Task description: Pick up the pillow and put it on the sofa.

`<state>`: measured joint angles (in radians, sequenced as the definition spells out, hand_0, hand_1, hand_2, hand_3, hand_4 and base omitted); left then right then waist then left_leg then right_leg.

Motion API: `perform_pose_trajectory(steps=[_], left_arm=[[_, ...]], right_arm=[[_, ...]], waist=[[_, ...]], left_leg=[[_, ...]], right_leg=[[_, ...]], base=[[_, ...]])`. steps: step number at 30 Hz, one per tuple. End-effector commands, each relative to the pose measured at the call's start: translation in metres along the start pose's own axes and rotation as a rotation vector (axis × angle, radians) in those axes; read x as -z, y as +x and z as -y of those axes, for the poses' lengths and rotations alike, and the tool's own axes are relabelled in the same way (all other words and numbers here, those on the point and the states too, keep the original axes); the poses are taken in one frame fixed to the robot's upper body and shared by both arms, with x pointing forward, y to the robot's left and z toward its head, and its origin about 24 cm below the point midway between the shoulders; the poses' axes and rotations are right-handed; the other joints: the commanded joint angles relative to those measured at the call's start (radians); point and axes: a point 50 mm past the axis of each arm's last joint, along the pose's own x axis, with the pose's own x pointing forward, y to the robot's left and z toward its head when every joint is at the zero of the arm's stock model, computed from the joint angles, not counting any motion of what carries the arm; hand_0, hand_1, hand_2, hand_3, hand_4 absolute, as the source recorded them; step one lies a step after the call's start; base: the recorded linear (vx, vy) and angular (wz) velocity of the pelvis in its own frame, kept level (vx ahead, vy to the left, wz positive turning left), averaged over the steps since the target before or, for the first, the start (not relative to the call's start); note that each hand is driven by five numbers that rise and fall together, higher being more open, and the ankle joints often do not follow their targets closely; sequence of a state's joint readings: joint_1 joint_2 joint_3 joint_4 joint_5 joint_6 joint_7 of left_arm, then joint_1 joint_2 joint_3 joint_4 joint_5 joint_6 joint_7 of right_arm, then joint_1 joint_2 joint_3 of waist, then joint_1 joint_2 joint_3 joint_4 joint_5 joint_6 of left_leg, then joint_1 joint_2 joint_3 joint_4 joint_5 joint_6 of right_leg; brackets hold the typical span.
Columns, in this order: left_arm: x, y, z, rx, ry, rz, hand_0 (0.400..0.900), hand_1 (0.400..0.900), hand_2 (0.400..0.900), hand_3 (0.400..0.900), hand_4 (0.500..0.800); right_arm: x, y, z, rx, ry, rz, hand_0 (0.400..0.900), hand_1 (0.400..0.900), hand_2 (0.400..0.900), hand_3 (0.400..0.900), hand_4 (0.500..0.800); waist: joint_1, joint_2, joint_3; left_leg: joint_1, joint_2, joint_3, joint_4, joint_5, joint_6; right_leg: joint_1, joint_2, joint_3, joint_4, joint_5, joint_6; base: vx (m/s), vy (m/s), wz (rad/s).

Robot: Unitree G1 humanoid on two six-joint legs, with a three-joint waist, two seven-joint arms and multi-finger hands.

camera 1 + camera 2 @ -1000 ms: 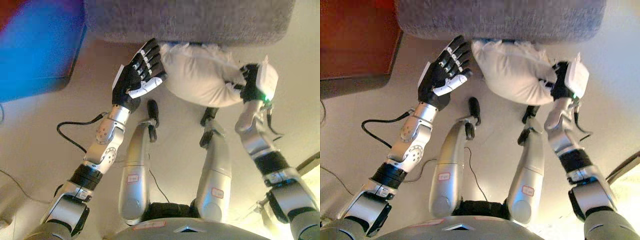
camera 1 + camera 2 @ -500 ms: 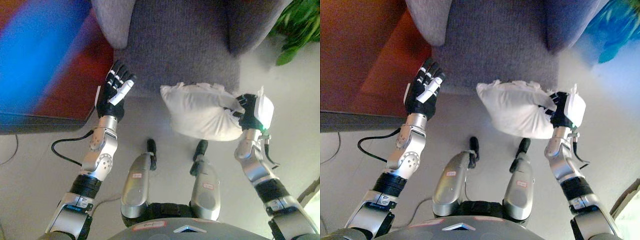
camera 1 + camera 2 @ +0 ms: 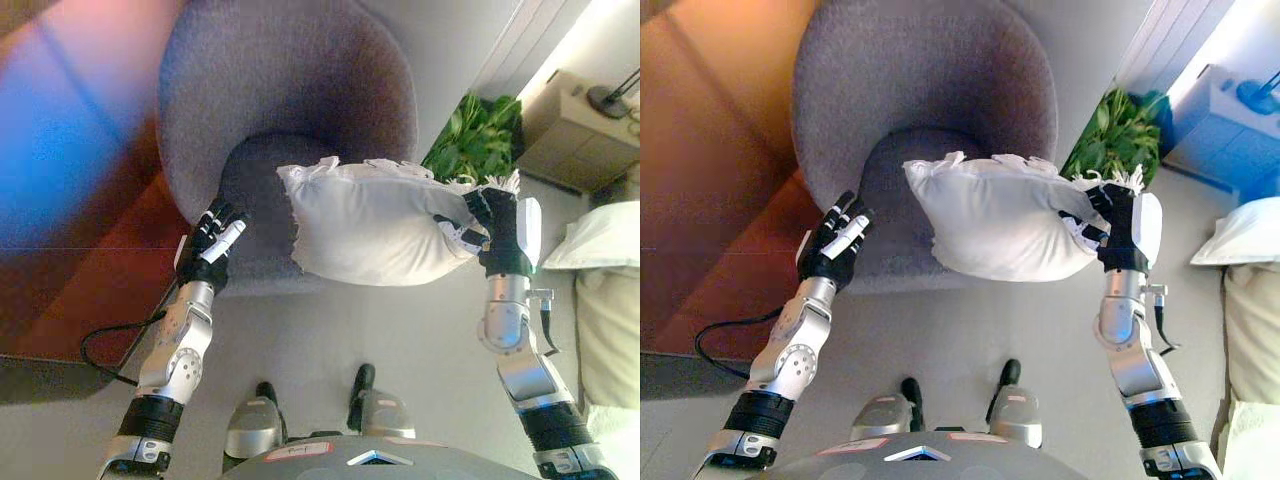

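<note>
Right hand [image 3: 492, 225] grips pillow [image 3: 370, 225] above sofa [image 3: 290, 110]; left hand [image 3: 210, 250] seemingly relaxed, empty.

The pillow [image 3: 375, 225] hides the seat's right part on the sofa [image 3: 290, 90]; at 3 o'clock, the edge cuts a white cushion [image 3: 605, 235].

The white pillow [image 3: 375, 225] now hangs raised off the floor, level with the front of the grey sofa [image 3: 290, 110] seat, lifted toward 12 o'clock by the right hand [image 3: 490, 225]. The left hand [image 3: 210, 250] is off the pillow's 9 o'clock end, fingers straight, well apart beside the seat's edge. The camera also tips up, bringing a green plant [image 3: 475, 135] into view.
</note>
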<state>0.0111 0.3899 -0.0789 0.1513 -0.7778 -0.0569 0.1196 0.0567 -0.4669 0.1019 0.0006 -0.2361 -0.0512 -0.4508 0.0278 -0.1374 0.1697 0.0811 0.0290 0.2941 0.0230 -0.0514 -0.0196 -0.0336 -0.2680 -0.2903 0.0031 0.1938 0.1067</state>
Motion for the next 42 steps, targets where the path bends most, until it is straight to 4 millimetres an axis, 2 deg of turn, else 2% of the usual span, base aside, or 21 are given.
perform_pose_trajectory(steps=[1,8,14,18,22,27,30,31,32,37,42], left_arm=[[-0.022,0.002,0.022,0.12,0.016,0.139,0.9,0.9,0.9,0.9,0.8],[-0.015,-0.002,0.019,0.142,0.023,0.107,0.9,0.9,0.9,0.9,0.8],[-0.003,-0.009,0.018,0.2,0.057,0.041,0.9,0.9,0.9,0.9,0.8],[-0.002,-0.012,0.02,0.267,0.103,-0.001,0.9,0.9,0.9,0.9,0.8],[-0.013,-0.008,0.025,0.345,0.132,-0.006,0.9,0.9,0.9,0.9,0.8],[-0.023,-0.006,0.03,0.393,0.145,0.005,0.9,0.9,0.9,0.9,0.8],[-0.028,-0.004,0.031,0.405,0.156,0.01,0.9,0.9,0.9,0.9,0.8],[-0.029,-0.002,0.032,0.413,0.159,0.011,0.9,0.9,0.9,0.9,0.8],[-0.03,-0.001,0.032,0.416,0.163,0.013,0.9,0.9,0.9,0.9,0.8],[-0.033,0.0,0.032,0.425,0.195,0.024,0.9,0.9,0.9,0.9,0.8],[-0.027,-0.006,0.031,0.437,0.197,0.011,0.9,0.9,0.9,0.9,0.8]], right_arm=[[-0.059,0.029,0.044,0.177,0.143,0.328,0.4,0.4,0.4,0.4,0.5],[-0.056,0.039,0.046,0.145,0.128,0.302,0.4,0.4,0.4,0.4,0.5],[-0.048,0.061,0.053,0.156,0.097,0.244,0.4,0.4,0.4,0.4,0.5],[-0.052,0.093,0.057,0.186,0.023,0.207,0.4,0.4,0.4,0.4,0.5],[-0.067,0.13,0.065,0.238,0.016,0.166,0.4,0.4,0.4,0.4,0.5],[-0.082,0.154,0.076,0.243,-0.019,0.16,0.4,0.4,0.4,0.4,0.5],[-0.083,0.165,0.081,0.254,-0.133,0.125,0.4,0.4,0.4,0.4,0.5],[-0.081,0.17,0.082,0.245,-0.165,0.098,0.822,0.822,0.822,0.822,0.753],[-0.083,0.173,0.085,0.256,-0.187,0.089,0.9,0.9,0.9,0.9,0.8],[-0.082,0.181,0.101,0.356,-0.165,0.005,0.9,0.9,0.9,0.9,0.8],[-0.074,0.175,0.106,0.392,-0.096,-0.012,0.9,0.9,0.9,0.9,0.8]], waist=[[0.001,0.057,-0.114],[0.034,0.046,-0.125],[0.089,0.028,-0.121],[0.14,0.01,-0.105],[0.198,-0.005,-0.073],[0.246,-0.006,-0.043],[0.273,-0.007,-0.027],[0.285,-0.007,-0.022],[0.291,-0.008,-0.018],[0.309,-0.012,-0.01],[0.289,0.001,-0.023]], left_leg=[[0.025,-0.027,-0.05,-0.11,0.016,0.027],[0.037,-0.014,-0.055,-0.11,0.02,0.023],[0.047,0.012,-0.076,-0.11,0.026,0.009],[0.046,0.031,-0.105,-0.11,0.038,-0.003],[0.014,0.053,-0.133,-0.11,0.057,-0.02],[-0.024,0.068,-0.167,-0.11,0.075,-0.031],[-0.033,0.079,-0.177,-0.11,0.079,-0.039],[-0.04,0.084,-0.181,-0.11,0.084,-0.042],[-0.043,0.088,-0.184,-0.11,0.087,-0.043],[-0.052,0.101,-0.19,-0.11,0.091,-0.048],[-0.023,0.098,-0.182,-0.11,0.086,-0.045]], right_leg=[[0.076,-0.041,-0.037,-0.053,0.103,0.125],[0.127,-0.017,-0.065,-0.079,0.06,0.113],[0.165,0.02,-0.091,-0.09,-0.005,0.1],[0.18,0.044,-0.112,-0.09,-0.032,0.089],[0.168,0.06,-0.141,-0.09,-0.038,0.086],[0.15,0.07,-0.167,-0.09,-0.038,0.081],[0.15,0.078,-0.182,-0.09,-0.041,0.078],[0.149,0.08,-0.189,-0.09,-0.041,0.078],[0.149,0.082,-0.195,-0.09,-0.041,0.077],[0.151,0.09,-0.21,-0.09,-0.048,0.075],[0.17,0.084,-0.207,-0.09,-0.052,0.077]], base=[[0.08,-0.011,-0.02],[0.14,-0.05,0.09],[0.21,-0.122,0.25],[0.2,-0.175,0.35],[0.03,-0.166,0.3],[-0.01,-0.1,0.21],[-0.02,-0.081,0.12],[-0.05,-0.074,0.12],[-0.03,-0.069,0.11],[-0.04,-0.034,0.02],[-0.03,0.074,-0.08]])
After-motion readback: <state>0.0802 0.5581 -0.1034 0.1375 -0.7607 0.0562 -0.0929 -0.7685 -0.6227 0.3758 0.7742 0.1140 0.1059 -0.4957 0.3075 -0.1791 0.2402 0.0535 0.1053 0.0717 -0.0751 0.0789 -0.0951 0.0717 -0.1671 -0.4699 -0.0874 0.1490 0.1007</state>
